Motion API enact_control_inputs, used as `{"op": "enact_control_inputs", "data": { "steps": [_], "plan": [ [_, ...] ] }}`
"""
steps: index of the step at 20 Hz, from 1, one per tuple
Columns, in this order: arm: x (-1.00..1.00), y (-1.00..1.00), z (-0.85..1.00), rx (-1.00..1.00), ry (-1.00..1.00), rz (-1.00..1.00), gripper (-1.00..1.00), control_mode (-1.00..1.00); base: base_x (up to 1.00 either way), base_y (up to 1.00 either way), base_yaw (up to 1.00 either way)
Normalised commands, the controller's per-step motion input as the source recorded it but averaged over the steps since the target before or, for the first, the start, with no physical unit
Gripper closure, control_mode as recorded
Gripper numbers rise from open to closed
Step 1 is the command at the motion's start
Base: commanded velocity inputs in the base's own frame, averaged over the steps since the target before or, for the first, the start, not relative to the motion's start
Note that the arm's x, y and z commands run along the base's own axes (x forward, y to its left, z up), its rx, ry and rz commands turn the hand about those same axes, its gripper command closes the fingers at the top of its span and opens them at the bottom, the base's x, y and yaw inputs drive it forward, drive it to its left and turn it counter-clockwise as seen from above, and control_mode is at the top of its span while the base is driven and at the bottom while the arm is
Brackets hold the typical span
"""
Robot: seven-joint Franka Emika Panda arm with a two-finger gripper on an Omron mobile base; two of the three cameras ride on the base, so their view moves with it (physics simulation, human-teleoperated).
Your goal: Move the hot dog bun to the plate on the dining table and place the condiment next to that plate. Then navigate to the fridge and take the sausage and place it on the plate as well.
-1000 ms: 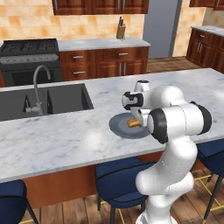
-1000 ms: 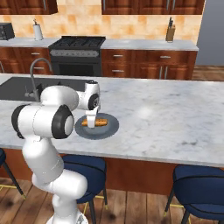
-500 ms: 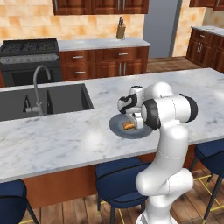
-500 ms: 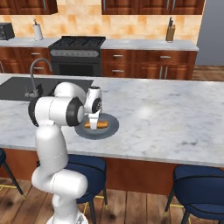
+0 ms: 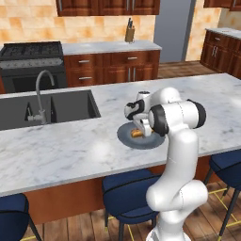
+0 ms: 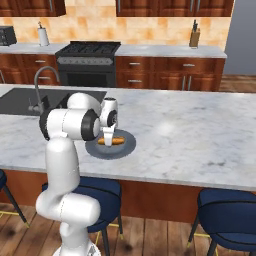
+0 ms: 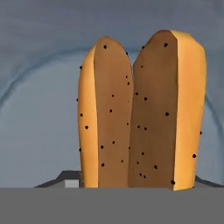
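Observation:
The hot dog bun [image 5: 137,133] is tan-orange and split lengthwise. It rests on or just above the round dark grey-blue plate [image 5: 126,137] near the front edge of the dining table [image 5: 70,150]. My gripper [image 5: 140,126] points down over the plate, shut on the bun. The right base view shows the bun [image 6: 113,141] across the plate [image 6: 122,149] under the gripper [image 6: 108,136]. In the hand view the bun [image 7: 140,113] stands close between the finger tips, with the plate [image 7: 39,122] behind it. The condiment and the sausage are out of view.
A dark sink [image 5: 47,108] with a curved tap [image 5: 40,89] sits in the table to the left of the plate. Blue stools [image 5: 132,193] stand under the front edge. Behind are a stove [image 5: 30,52], wood cabinets and a grey fridge [image 5: 172,28].
The arm's elbow has risen a little and moved slightly toward the plate. The gripper and bun have stayed at the plate.

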Motion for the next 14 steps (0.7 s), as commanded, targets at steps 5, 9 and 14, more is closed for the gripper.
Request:
{"op": "enact_control_inputs", "data": {
  "steps": [5,9,14],
  "plan": [
    [0.00,0.00,0.03,0.00,0.05,0.00,-1.00,-1.00,0.00,0.00,0.00],
    [0.00,0.00,0.24,0.00,0.03,0.00,-1.00,-1.00,0.00,0.00,0.00],
    [-0.03,0.00,0.30,0.00,0.00,0.00,-1.00,-1.00,0.00,0.00,0.00]
  ]
}}
